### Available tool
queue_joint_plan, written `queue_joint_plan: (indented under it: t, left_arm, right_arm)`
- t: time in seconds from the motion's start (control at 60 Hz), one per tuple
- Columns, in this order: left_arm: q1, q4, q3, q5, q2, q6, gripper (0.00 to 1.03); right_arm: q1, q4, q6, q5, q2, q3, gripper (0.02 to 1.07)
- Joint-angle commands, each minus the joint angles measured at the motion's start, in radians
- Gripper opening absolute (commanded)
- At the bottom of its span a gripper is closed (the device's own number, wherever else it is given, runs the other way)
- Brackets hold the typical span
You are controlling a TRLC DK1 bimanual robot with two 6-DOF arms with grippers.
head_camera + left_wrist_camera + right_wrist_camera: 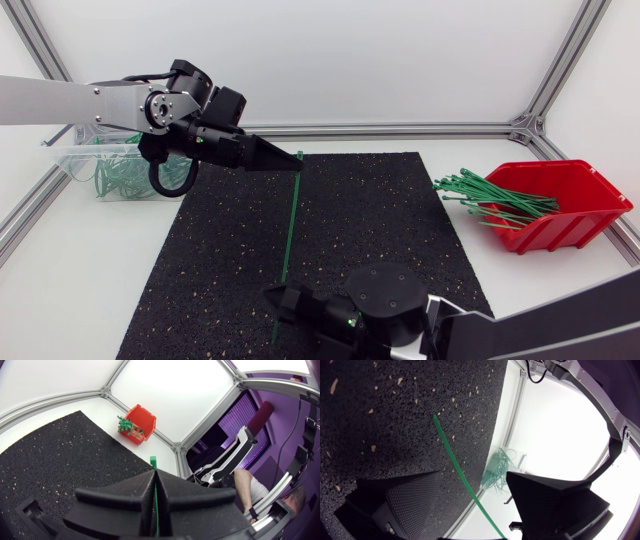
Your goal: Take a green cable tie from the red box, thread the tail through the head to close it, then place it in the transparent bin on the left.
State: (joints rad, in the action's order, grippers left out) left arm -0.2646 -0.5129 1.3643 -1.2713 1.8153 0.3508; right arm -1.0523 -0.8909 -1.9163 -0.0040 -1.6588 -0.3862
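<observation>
Tie: one slim green plastic cable tie [290, 215] runs straight over the black speckled rubber mat [390, 220]. Its far end is in the left arm's matte black gripper [294, 158] and its near end reaches the right arm's black gripper [283, 299].
Left fingers: pressed together on the tie, with a short stub poking out past the tips.
Right fingers [405, 497]: spread wide. The strap passes between them, apparently untouched.
Step, my read: catch the free end before threading. Close squarely near that end, and don't tug the strap out of the left's pinch.
Hard to make out: which end is the head, and whether the strap clears the mat.
Partly hidden: the clear plastic bin [75, 165], behind the left arm.
Supply: the red plastic box [580, 215], well apart from the tie.
</observation>
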Motion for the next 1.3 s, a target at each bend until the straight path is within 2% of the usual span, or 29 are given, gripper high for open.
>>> queue_joint_plan:
  t: [0.0, 0.383, 0.533, 0.7, 0.783, 0.833, 1.283]
  left_arm:
    - [0.007, -0.013, 0.027, -0.003, 0.018, 0.033, 0.03]
    - [0.007, -0.021, 0.047, -0.003, 0.026, 0.034, 0.03]
    - [0.007, -0.022, 0.045, -0.003, 0.024, 0.036, 0.03]
    - [0.007, -0.024, 0.044, -0.003, 0.024, 0.039, 0.03]
    - [0.007, -0.024, 0.045, -0.003, 0.026, 0.039, 0.03]
    - [0.007, -0.024, 0.045, -0.003, 0.026, 0.039, 0.03]
    - [0.011, -0.026, 0.047, -0.003, 0.03, 0.047, 0.03]
  right_arm:
    - [-0.009, -0.008, -0.035, -0.008, -0.029, -0.02, 0.91]
    - [-0.061, -0.039, -0.032, -0.002, -0.064, -0.019, 0.57]
    - [-0.063, -0.052, -0.033, -0.001, -0.088, -0.025, 0.54]
    - [-0.072, -0.069, -0.032, 0.002, -0.098, -0.011, 0.42]
    - [-0.077, -0.077, -0.03, 0.004, -0.096, -0.003, 0.29]
    - [-0.081, -0.083, -0.029, 0.006, -0.096, 0.001, 0.16]
    - [-0.081, -0.089, -0.029, 0.021, -0.068, 0.03, 0.15]
